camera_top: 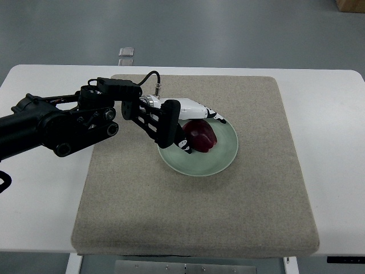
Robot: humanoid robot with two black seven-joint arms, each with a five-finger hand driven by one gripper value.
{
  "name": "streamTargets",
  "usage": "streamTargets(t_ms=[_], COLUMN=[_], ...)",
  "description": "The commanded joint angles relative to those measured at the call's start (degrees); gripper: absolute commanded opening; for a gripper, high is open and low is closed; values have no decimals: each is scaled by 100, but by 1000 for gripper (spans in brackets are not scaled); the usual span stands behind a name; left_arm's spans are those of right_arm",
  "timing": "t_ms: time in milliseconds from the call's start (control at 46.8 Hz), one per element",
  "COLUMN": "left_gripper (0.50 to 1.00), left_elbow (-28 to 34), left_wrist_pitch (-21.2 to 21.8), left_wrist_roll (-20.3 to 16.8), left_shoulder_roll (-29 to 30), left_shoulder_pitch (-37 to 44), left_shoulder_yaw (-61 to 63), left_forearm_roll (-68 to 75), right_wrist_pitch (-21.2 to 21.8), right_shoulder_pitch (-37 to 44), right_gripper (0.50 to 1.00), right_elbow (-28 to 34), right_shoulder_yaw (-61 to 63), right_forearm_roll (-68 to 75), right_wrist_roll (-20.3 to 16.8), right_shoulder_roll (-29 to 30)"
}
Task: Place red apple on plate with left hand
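Fingers (201, 112) of the left hand (183, 124) stand around the red apple (201, 136), white ones over its far side and dark ones at its near-left side, so the hand is spread around the fruit rather than closed on it. The apple sits at about the middle of the pale green plate (223, 153); whether it already rests on the plate or hangs a touch above it cannot be told from this steep view (the hand covers the contact line). The left arm (51, 125) reaches in from the left edge, its dark links crossing the desk (40, 188) and the edge of the beige mat (194, 217) on which the plate lies. No right arm shows.

By the look of it, the hand is open around the apple, and once the fruit is sure to be resting on the plate, the next step is to draw the hand away. To do it well, the hand should keep its fingers open and move away slowly, so neither side drags the fruit. An apple is round and may roll, and the plate's shallow rim offers little to stop it, so the hand is best drawn away without nudging it. The hand would do well to lift straight up before drawing back leftward, so the fingers clear the apple and do not catch the rim.
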Motion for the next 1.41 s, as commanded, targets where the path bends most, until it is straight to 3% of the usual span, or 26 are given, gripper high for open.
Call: streamTargets(t_ms=[0,406,705,962,1218,1389], left_gripper=[990,992,992,992,992,992], left_elbow=[0,79,589,861,1485,2030], left_wrist_pitch=[0,0,88,123,466,1001], left_wrist_roll=[0,0,-9,9,211,290], left_shoulder_roll=[0,114,220,176,114,-70], left_shoulder_pitch=[2,-33,-138,-77,-77,-86], left_shoulder_yaw=[1,-26,-114,-974,-1221,-1230], left_forearm_roll=[0,-79,-105,-149,-2028,-3584], right_wrist_pitch=[0,0,0,0,0,0], right_shoulder_pitch=[0,0,0,0,0,0], right_gripper=[964,964,964,964,964,964], right_elbow=[-4,4,-4,-4,-4,-4], right_shoulder_yaw=[5,-3,5,-3,5,-3], right_forearm_roll=[0,0,0,0,0,0], right_wrist_roll=[0,0,0,0,0,0], right_shoulder_roll=[0,0,0,0,0,0])
